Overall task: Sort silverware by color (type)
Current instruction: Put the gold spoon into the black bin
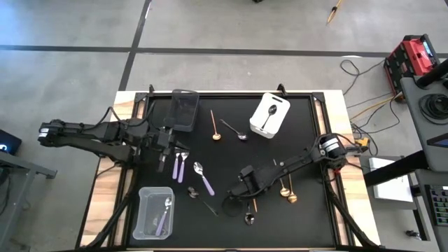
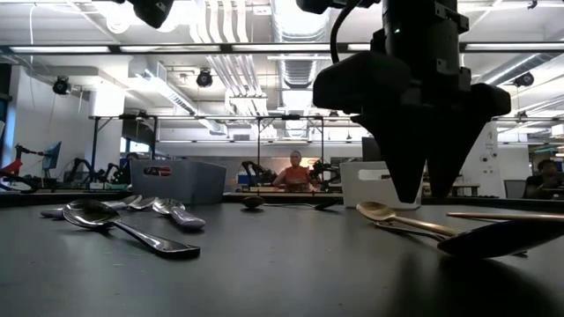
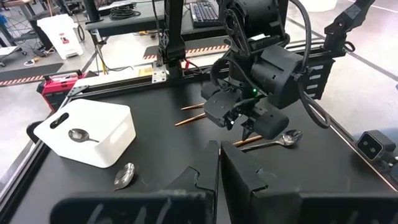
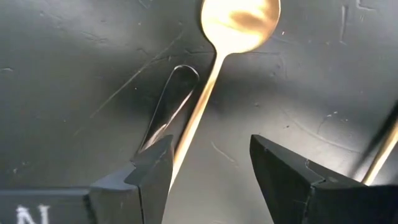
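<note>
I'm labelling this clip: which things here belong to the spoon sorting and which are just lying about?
Part of the job:
- lilac-handled spoons
- gold spoons
- dark spoon
- clear bin, white bin, dark bin
- right hand, open over a gold spoon

Lying about:
- red case
- floor cables

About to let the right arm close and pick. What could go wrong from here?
The right gripper, jaws open, straddles a gold spoon whose handle lies right beside a dark spoon handle; closing may catch both. The thin handle lies flat on the mat, so the fingers may slip off it.
</note>
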{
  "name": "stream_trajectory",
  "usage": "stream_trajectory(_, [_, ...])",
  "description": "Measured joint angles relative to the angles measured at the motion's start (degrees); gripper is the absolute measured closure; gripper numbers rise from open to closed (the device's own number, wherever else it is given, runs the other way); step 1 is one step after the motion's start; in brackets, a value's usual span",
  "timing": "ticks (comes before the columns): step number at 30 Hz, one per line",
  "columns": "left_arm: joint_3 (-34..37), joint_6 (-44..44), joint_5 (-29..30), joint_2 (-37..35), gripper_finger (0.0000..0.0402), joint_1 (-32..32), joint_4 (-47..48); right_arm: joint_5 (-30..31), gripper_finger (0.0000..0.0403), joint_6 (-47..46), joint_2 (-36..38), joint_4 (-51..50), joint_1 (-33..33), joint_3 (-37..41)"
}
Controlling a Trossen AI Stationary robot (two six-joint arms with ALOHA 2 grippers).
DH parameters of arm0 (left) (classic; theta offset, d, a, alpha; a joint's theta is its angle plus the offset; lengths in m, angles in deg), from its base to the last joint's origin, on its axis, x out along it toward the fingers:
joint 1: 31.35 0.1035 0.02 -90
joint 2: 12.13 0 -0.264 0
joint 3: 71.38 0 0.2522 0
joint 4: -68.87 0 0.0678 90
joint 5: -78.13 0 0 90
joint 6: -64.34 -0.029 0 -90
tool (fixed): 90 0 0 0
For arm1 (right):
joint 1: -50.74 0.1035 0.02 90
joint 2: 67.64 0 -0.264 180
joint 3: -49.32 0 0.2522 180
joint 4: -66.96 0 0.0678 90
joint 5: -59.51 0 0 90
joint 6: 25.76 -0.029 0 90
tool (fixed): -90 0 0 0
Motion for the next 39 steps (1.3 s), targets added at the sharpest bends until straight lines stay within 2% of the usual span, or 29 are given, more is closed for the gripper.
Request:
stream_trajectory(14, [0.0, 0.46, 0.04, 1.01, 0.0401, 0.0, 0.0, 3.27, 0.0202, 0.15, 0.0, 0.6, 0.0, 0.38])
stream_trajectory(27, [-0.02, 0.5, 0.07, 1.58, 0.0401, 0.0, 0.0, 3.97, 0.0259, 0.67, 0.0, 2.72, 0.0, 1.2])
stream_trajectory(39, [-0.02, 0.9, 0.09, 1.58, 0.0401, 0.0, -0.02, 4.72, 0.0267, 0.89, 0.0, 6.27, 0.0, 4.01])
